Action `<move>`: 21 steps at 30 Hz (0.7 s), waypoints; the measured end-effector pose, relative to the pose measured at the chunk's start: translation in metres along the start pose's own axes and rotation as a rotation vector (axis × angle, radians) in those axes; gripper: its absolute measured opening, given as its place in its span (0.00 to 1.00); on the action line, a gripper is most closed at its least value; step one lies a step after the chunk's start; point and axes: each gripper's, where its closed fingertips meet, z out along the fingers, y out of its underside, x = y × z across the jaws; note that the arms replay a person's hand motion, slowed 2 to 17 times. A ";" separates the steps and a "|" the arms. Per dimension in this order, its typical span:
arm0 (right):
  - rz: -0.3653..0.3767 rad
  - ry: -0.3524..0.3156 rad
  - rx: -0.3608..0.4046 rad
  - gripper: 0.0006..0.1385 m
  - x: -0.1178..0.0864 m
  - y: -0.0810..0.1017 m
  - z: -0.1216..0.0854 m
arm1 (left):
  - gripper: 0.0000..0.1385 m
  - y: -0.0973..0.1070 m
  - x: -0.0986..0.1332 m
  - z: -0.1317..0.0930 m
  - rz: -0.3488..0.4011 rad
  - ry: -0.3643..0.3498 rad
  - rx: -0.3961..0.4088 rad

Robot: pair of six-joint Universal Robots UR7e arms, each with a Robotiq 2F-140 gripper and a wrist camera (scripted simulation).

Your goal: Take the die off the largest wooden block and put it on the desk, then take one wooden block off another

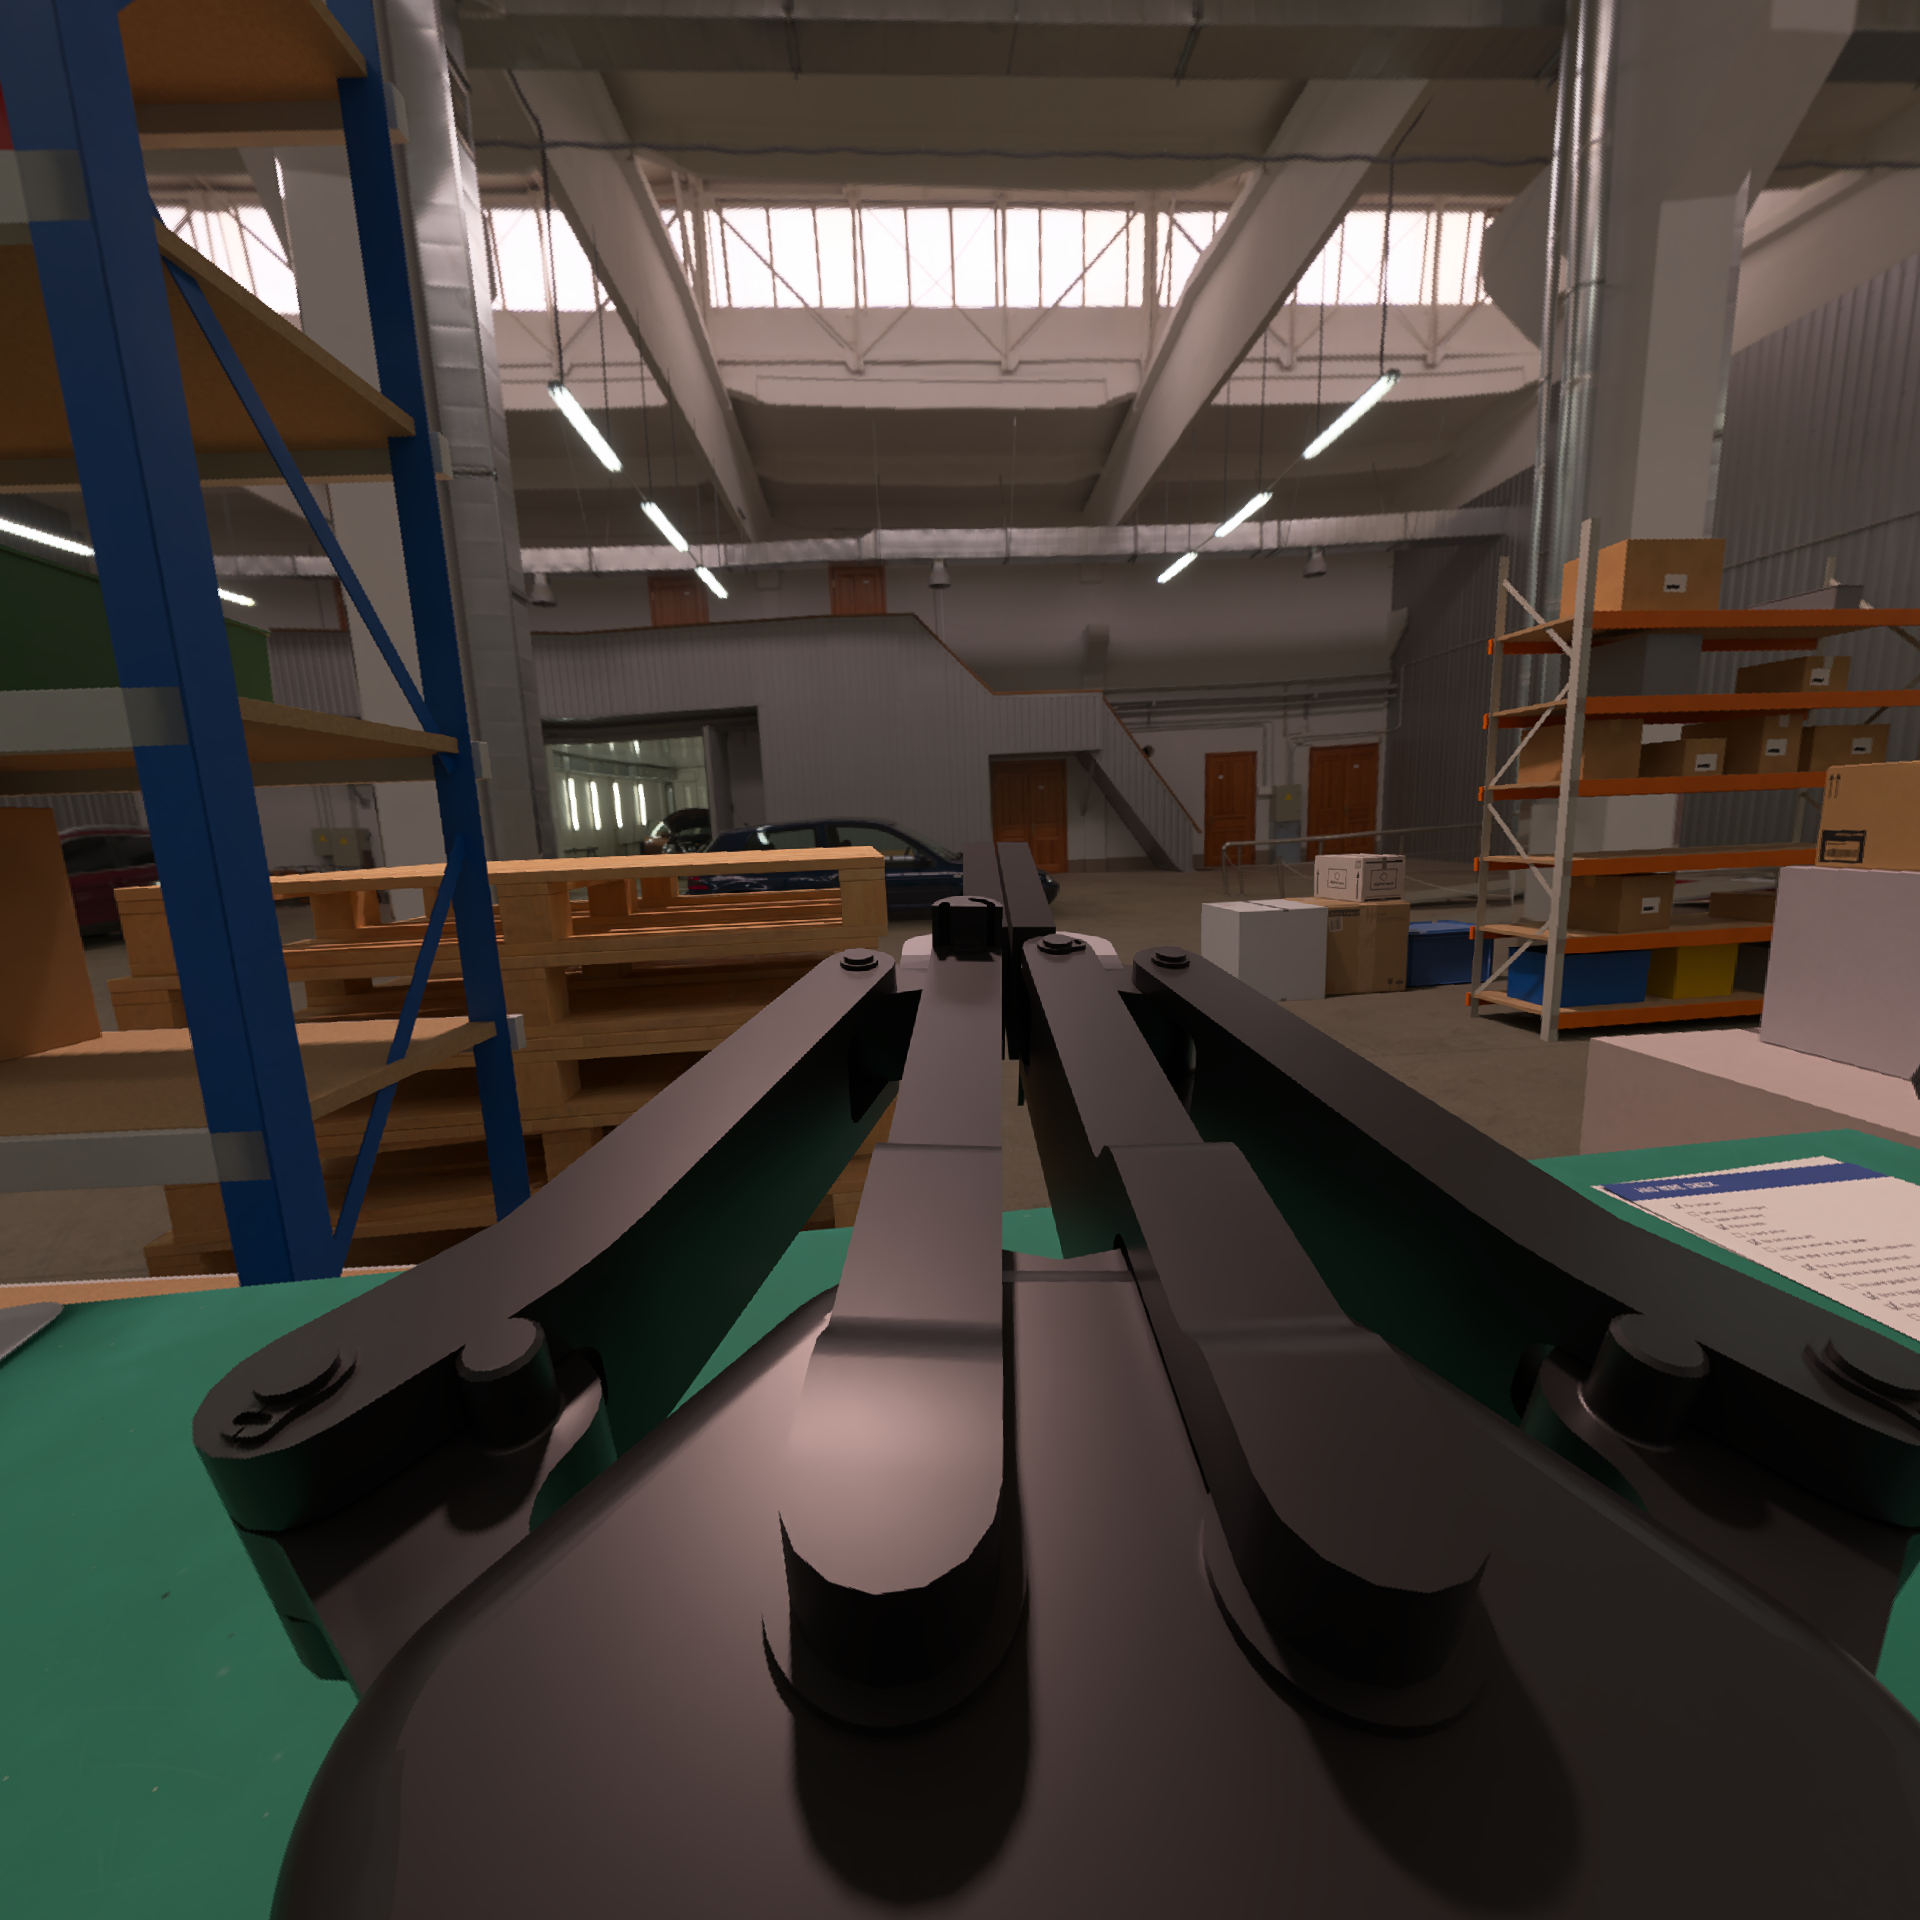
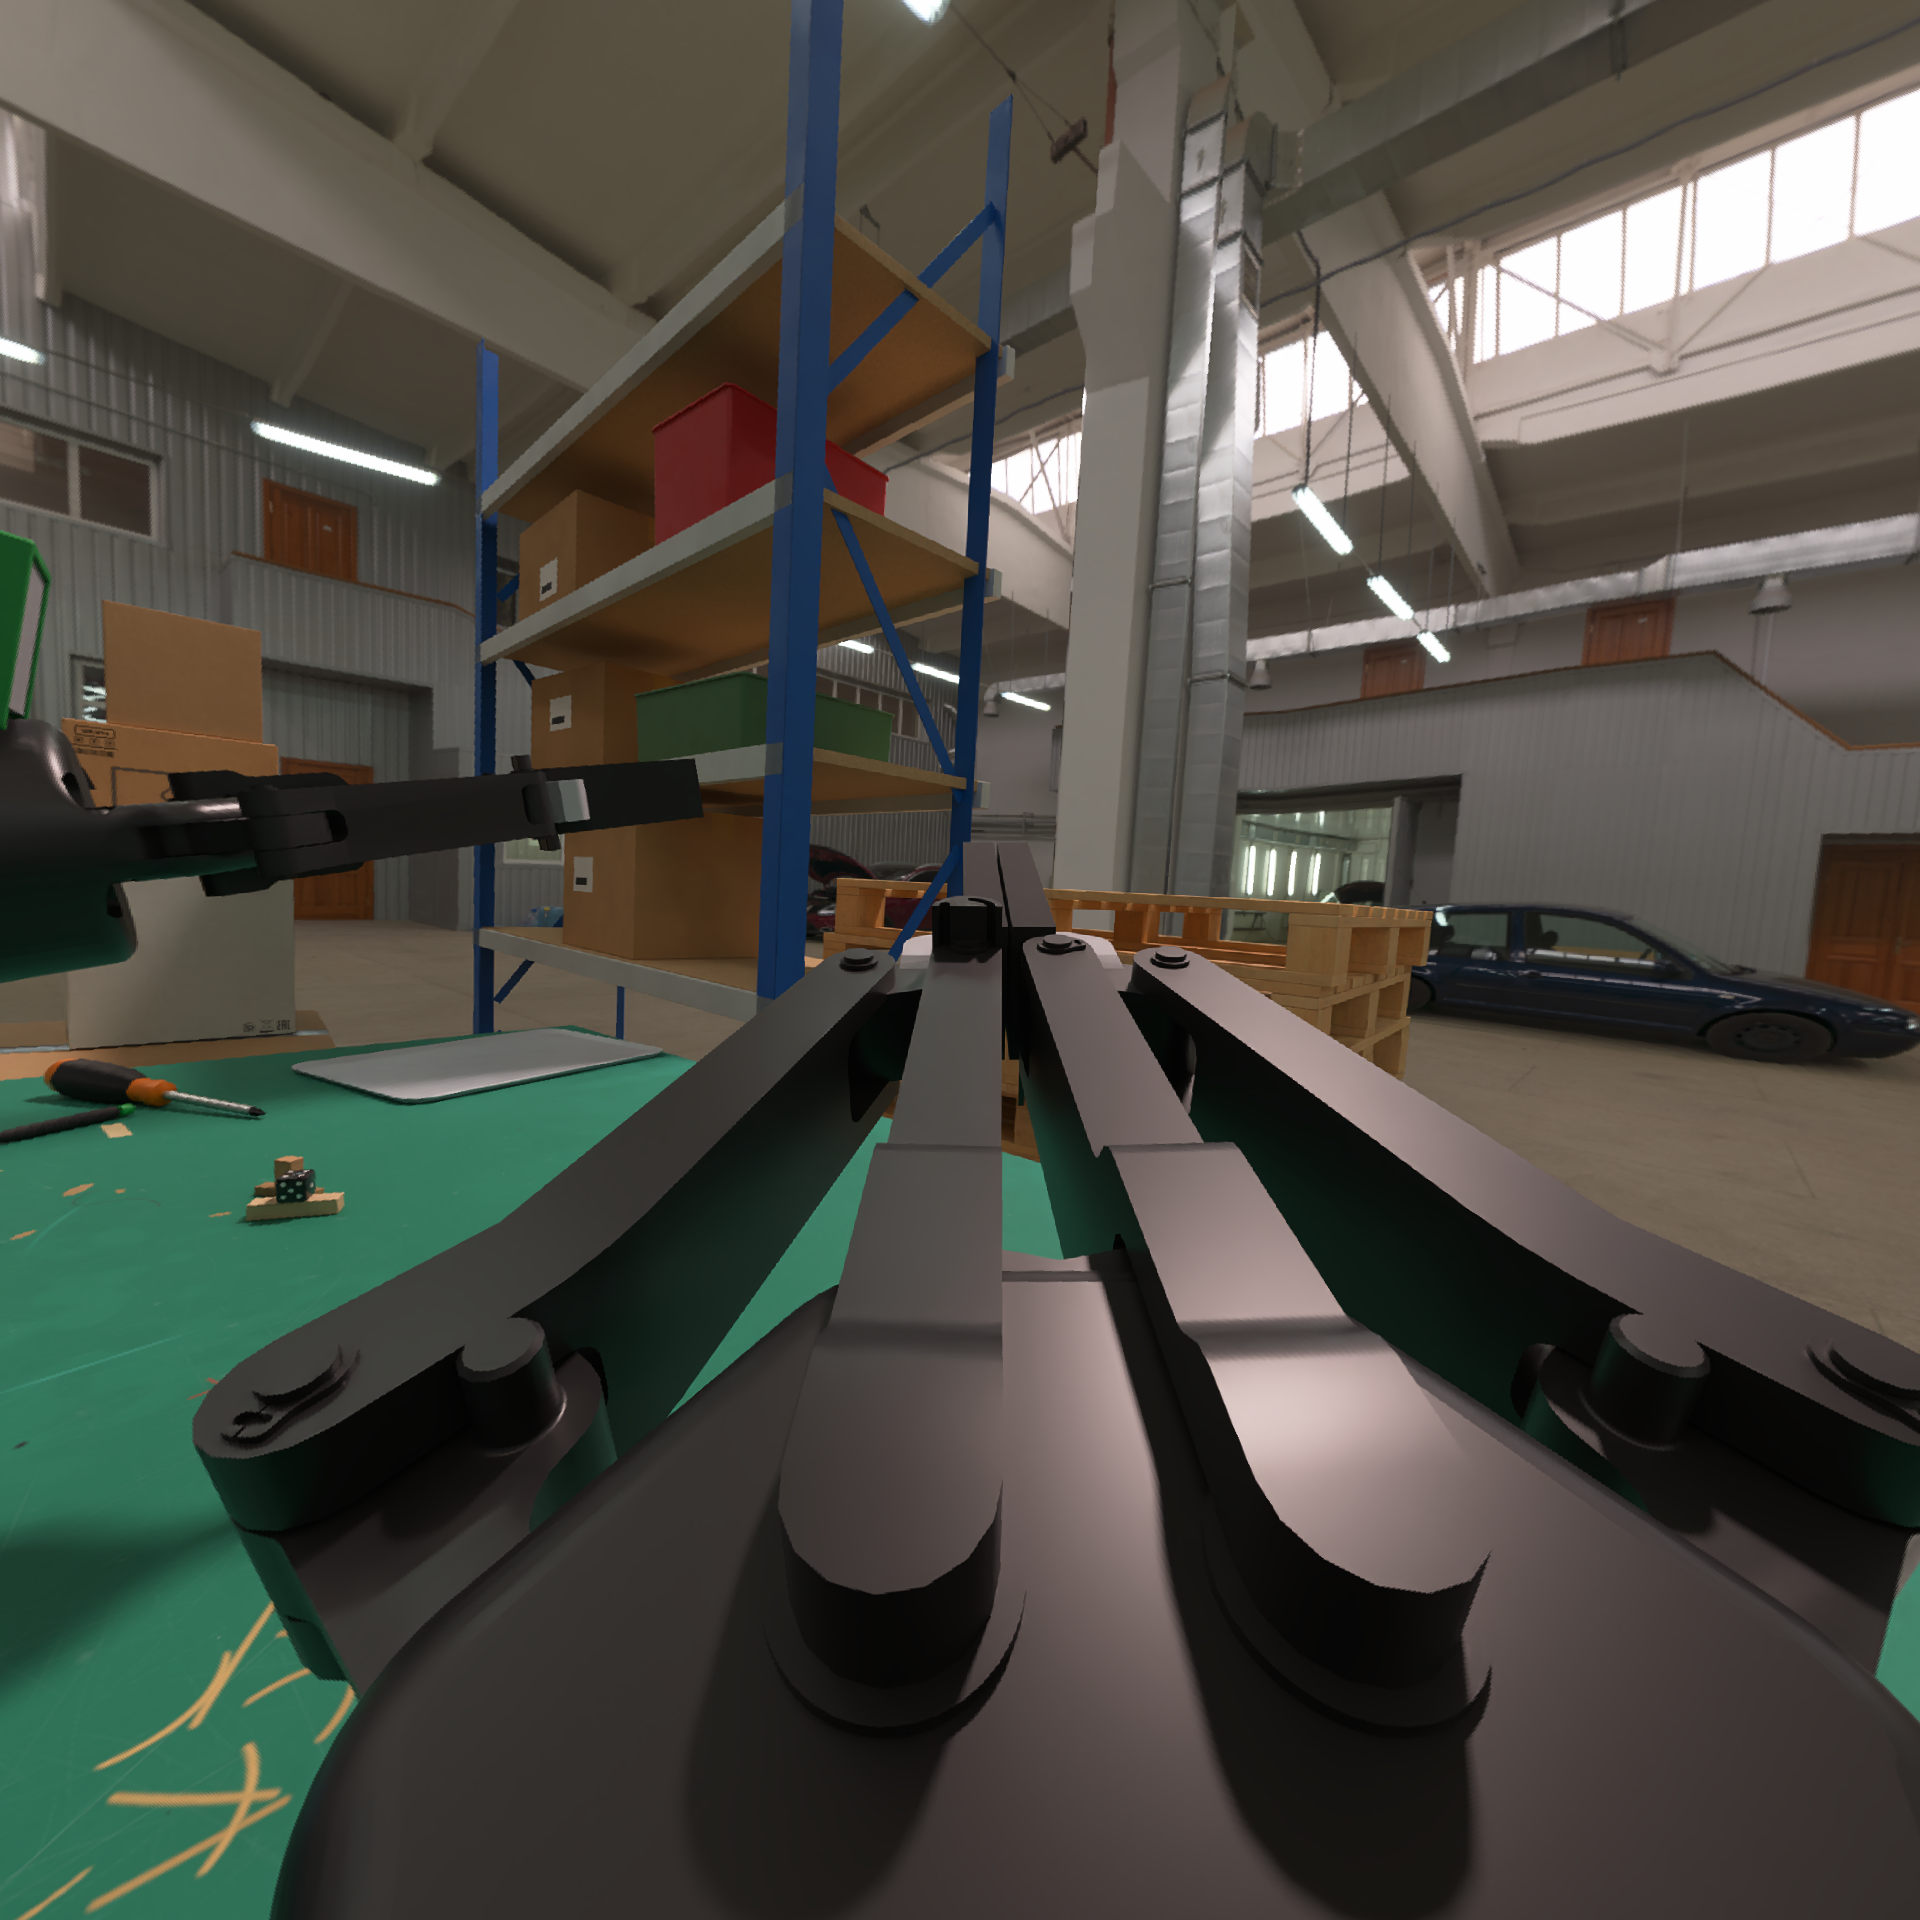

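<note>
In the right wrist view, a dark green die (image 2: 296,1184) with white dots sits on a flat wooden block (image 2: 295,1205) on the green desk (image 2: 436,1226), far left. A small wooden cube (image 2: 289,1166) rests behind the die on the stack. My right gripper (image 2: 1000,873) is shut and empty, held above the desk and well to the right of the stack. My left gripper (image 1: 1000,873) is shut and empty; it also shows in the right wrist view (image 2: 665,787), high above the desk. The left wrist view shows neither the die nor the blocks.
A grey tray (image 2: 473,1062) lies at the desk's far edge. A screwdriver (image 2: 145,1091) and a black pen (image 2: 62,1124) lie at far left. A printed sheet (image 1: 1787,1231) lies on the desk at right. Blue shelving (image 2: 800,623) and pallets (image 2: 1247,956) stand beyond.
</note>
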 end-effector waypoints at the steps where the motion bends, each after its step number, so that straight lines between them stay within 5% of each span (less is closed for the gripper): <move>1: 0.000 -0.001 -0.001 0.00 0.000 0.000 0.000 | 0.01 0.000 -0.001 0.001 -0.001 0.000 0.000; 21: 0.003 -0.006 -0.022 0.00 -0.004 0.008 0.003 | 0.01 -0.005 -0.009 0.018 -0.011 0.001 -0.013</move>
